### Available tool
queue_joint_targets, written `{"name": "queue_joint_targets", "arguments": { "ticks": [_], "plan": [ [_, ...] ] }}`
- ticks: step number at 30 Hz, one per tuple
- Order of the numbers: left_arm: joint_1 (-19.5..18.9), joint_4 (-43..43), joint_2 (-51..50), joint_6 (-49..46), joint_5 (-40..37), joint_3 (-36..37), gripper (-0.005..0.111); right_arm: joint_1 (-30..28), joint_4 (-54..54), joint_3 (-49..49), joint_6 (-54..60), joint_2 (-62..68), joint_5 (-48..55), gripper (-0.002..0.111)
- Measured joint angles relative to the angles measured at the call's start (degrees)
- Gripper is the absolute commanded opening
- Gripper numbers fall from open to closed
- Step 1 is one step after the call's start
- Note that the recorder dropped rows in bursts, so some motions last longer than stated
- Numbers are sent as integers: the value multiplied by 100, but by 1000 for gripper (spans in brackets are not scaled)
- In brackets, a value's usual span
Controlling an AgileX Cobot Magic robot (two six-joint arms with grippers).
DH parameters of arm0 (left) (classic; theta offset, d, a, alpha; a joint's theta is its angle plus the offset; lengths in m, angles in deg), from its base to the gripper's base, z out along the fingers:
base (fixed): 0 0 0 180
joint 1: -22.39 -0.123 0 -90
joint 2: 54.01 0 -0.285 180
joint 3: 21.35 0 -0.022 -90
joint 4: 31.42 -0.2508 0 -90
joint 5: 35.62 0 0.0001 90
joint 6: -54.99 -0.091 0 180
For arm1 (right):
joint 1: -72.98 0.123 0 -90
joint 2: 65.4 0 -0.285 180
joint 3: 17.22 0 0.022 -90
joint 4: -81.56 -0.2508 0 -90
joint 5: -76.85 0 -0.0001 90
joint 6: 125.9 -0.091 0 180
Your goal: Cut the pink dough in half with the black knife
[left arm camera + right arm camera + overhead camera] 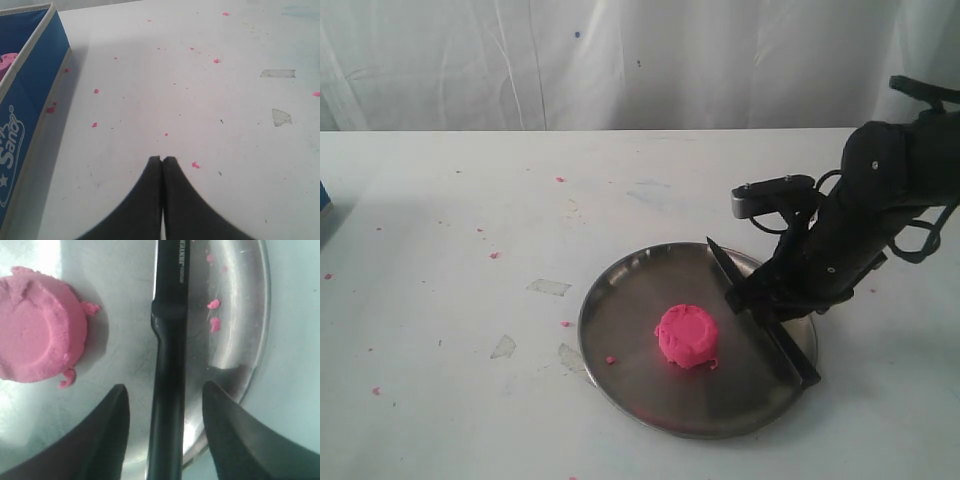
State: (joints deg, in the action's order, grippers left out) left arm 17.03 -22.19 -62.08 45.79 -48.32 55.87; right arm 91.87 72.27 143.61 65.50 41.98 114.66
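Right gripper (164,386): two dark fingers (107,440), nearest the right wrist camera, are held apart on either side of the handle of the black knife (169,285), with a gap seen on each side, so nothing is clamped. The knife is laid flat across the right part of the steel plate (620,350), its point toward the far rim and its handle end reaching past the near right rim. Grey print is carried on the blade; it is too blurred to be read. The pink dough (37,332) is set near the middle of the plate as one uncut round puck, beside the knife but apart from it. Small pink crumbs (214,304) are scattered on the plate between knife and rim. The white table (440,200) is marked with pink specks and scraps of clear tape (550,287). Left gripper (161,159): its fingers are pressed together with nothing between them, above bare table well away from the plate. A blue box (30,100) with a pale rim stands beside it; white lettering is seen on its side, legible only in part as "San". Something pink (7,60) is seen inside the box.
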Motion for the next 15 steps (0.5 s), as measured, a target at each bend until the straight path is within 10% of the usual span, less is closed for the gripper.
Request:
{"name": "queue_joint_targets", "arguments": {
  "ticks": [15],
  "plan": [
    [0,0,0,0,0,0,0,0,-10,153,-121,199,363,44]
  ]
}}
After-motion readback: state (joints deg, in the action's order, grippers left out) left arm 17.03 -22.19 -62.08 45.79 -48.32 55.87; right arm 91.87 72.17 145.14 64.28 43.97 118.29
